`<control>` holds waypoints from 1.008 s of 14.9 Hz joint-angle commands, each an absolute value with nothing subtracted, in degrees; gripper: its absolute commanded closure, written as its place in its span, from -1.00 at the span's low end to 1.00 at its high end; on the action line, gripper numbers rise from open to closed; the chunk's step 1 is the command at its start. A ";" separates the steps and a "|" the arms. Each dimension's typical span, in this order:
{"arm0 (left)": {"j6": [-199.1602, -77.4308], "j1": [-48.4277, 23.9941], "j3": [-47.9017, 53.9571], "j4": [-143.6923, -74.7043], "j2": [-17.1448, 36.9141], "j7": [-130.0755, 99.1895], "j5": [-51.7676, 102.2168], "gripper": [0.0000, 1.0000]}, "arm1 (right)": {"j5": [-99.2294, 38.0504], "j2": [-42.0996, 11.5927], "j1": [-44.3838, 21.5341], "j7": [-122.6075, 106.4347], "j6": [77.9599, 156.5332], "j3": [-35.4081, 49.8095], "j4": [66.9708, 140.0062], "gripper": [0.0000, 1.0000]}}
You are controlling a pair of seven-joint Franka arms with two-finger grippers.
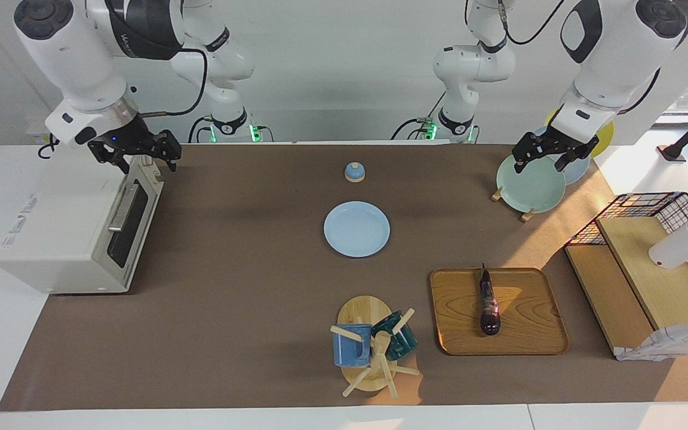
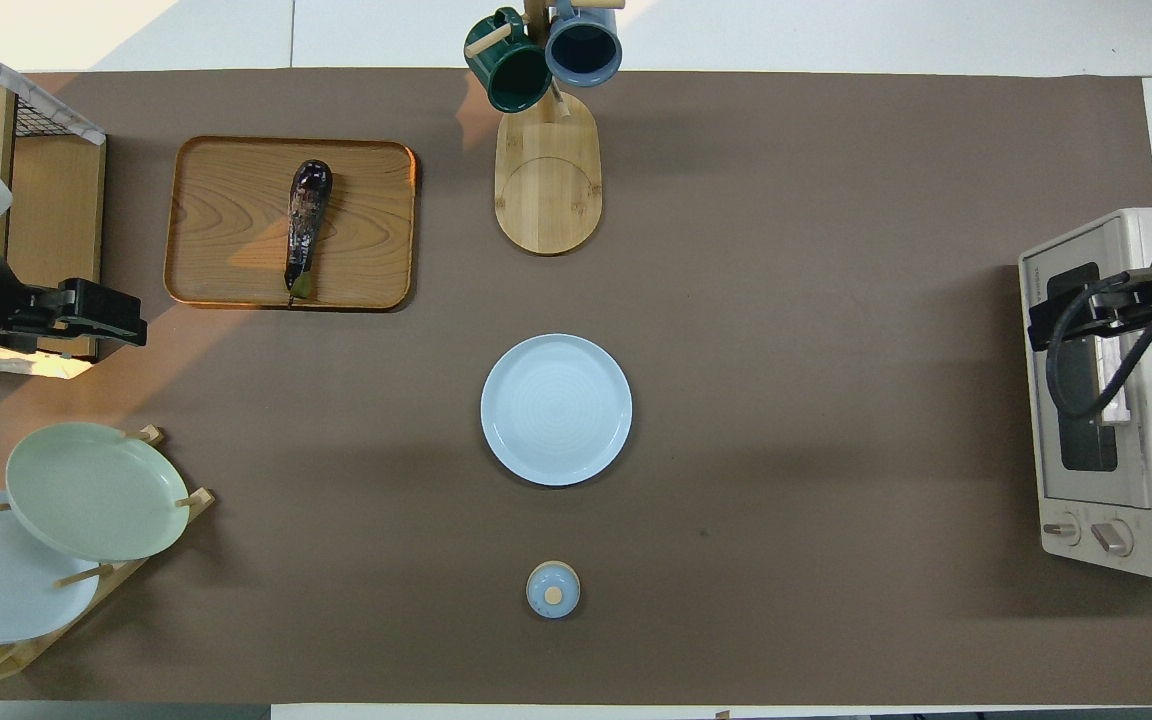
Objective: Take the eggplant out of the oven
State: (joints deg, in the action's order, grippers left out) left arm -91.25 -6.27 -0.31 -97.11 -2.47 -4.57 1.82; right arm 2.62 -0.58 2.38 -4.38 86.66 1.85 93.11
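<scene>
Facing view: two white robot arms are standing at a surface (image 1: 230,310) covered by a brown mat; the oven (image 1: 75,230) is sitting at the right arm's end, its dark glass door closed; the right gripper (image 1: 138,154) is hanging in the air over the oven's top front edge, its fingers spread open and gripping nothing; the left gripper (image 1: 550,156) is hanging over the pale green plate (image 1: 529,188) that is leaning in a wooden rack at the left arm's end, its fingers also spread open and empty.

The eggplant (image 1: 488,304) is lying on a wooden tray (image 1: 529,334), well apart from the oven, toward the left arm's end and farther from the robots than the green plate; its thin stem is pointing toward the robots.

A light blue plate (image 1: 356,229) is lying flat near the middle of the surface; a small blue lid (image 1: 354,172) with a wooden knob is sitting nearer to the robots than that plate; a wooden mug stand (image 1: 368,352) is carrying a blue mug and a dark green mug, just beside the tray.

Overhead view: the eggplant (image 2: 304,225) is lying crosswise on the tray (image 2: 226,240), and the oven (image 2: 1116,400) is showing two knobs beside its door.
</scene>
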 commanded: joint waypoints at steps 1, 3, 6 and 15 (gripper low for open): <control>-90.00 -6.68 -0.62 -96.50 -2.46 -5.27 2.37 -1.00 | 1.49 -0.09 2.72 -3.52 86.92 1.85 92.99 -1.00; -89.91 -6.68 -0.53 -96.50 -2.37 -5.27 2.37 -1.00 | 1.49 0.00 2.72 -3.60 86.92 1.85 93.08 -1.00; -90.09 -6.85 -0.44 -96.50 -2.46 -5.27 2.37 -1.00 | 1.32 0.00 2.72 -3.78 88.67 1.85 93.08 -1.00; -92.55 -6.94 -0.44 -96.94 -2.46 -5.36 2.37 -1.00 | 1.32 0.00 2.81 -3.78 88.94 1.85 93.08 -1.00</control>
State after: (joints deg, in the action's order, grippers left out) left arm -91.59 -6.49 -0.04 -97.11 -2.45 -4.62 1.83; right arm 2.62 -0.42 2.41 -4.38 88.22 1.78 93.00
